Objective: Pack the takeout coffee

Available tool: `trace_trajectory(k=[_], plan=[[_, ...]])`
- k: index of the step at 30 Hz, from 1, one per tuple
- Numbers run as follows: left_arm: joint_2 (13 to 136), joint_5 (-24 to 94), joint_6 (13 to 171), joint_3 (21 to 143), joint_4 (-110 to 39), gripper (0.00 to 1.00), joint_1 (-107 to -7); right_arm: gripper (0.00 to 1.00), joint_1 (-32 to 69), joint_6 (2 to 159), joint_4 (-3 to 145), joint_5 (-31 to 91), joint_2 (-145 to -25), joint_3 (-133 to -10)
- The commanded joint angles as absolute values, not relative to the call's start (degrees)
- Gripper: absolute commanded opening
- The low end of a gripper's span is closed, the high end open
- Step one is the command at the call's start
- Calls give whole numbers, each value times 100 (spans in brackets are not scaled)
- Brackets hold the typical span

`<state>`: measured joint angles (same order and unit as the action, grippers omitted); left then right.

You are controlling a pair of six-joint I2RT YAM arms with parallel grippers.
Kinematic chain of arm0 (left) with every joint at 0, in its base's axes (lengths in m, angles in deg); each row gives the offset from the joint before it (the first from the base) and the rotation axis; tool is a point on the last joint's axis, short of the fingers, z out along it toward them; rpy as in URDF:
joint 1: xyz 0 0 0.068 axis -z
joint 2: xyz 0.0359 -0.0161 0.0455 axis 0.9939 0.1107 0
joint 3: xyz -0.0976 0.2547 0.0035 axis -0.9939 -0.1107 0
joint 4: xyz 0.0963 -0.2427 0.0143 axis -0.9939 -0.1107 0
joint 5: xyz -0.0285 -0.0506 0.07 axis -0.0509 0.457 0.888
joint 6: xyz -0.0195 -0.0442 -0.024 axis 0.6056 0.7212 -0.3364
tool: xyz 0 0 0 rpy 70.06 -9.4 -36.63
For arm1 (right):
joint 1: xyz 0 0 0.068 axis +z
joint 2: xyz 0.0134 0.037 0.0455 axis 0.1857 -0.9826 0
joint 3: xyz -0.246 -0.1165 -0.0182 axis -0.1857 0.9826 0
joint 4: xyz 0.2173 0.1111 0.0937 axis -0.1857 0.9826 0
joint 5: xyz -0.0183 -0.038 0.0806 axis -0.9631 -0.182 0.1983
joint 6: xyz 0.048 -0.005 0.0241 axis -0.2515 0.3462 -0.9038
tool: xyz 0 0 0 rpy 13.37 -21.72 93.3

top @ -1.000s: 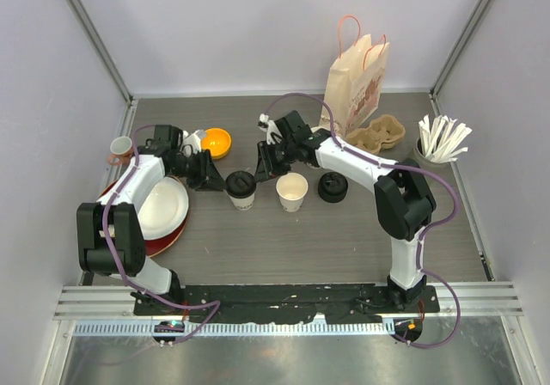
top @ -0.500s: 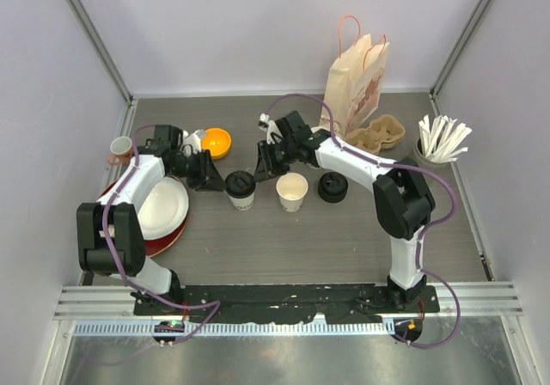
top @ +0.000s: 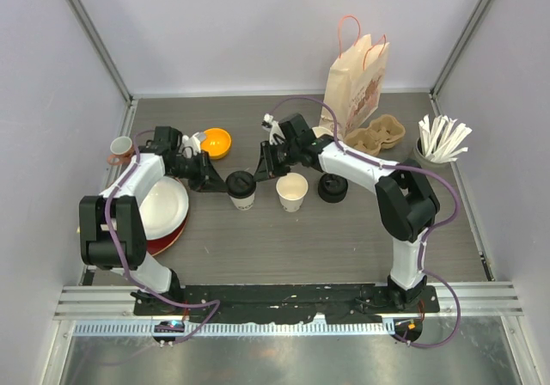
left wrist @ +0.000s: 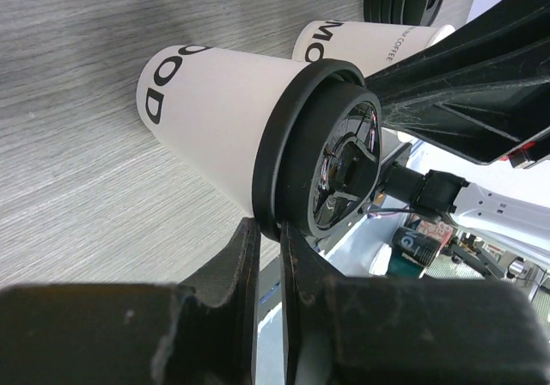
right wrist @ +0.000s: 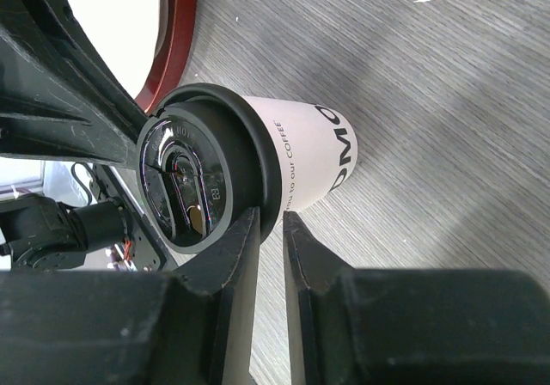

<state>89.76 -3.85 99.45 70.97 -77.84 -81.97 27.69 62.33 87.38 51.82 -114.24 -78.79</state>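
One takeout coffee cup [top: 242,189], white with a black lid, stands mid-table. My left gripper [top: 222,181] meets it from the left and my right gripper [top: 258,174] from the right. In the left wrist view the left gripper [left wrist: 271,230] is shut on the lid rim of this cup [left wrist: 215,101]. In the right wrist view the right gripper [right wrist: 271,217] pinches the opposite rim of the same cup [right wrist: 301,157]. A second white cup [top: 292,192], without a lid, stands just right of it. A stack of black lids [top: 333,187] lies further right.
A paper bag [top: 354,84] stands at the back right, with a cardboard cup carrier [top: 378,132] beside it and a holder of white sticks [top: 443,138]. An orange bowl [top: 215,142], a pinkish cup [top: 121,149] and stacked plates [top: 163,209] are on the left.
Both grippers have narrowed their jaws onto the lid rim of the lidded cup. The right arm has shifted slightly. The cups have not moved.
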Motion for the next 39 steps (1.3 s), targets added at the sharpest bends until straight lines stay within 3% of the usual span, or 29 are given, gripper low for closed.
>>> trace_trajectory(k=[1,17,25,39], plan=[[9346,166,9822,6847,-7665,0,-7987,22,2990,6217,8801,4983,-11583,-7553],[10014,1343,9971,6390,-7270,0,-7960,16,2982,6234,8818,4676,-11539,-7209],[10304,1388,10015,6495,-7234,0,-7960,16,2990,6296,8915,4614,-11556,-7253],[9056,941,9866,7058,-7190,1,-7960,16,3017,6340,8915,4754,-11407,-7561]])
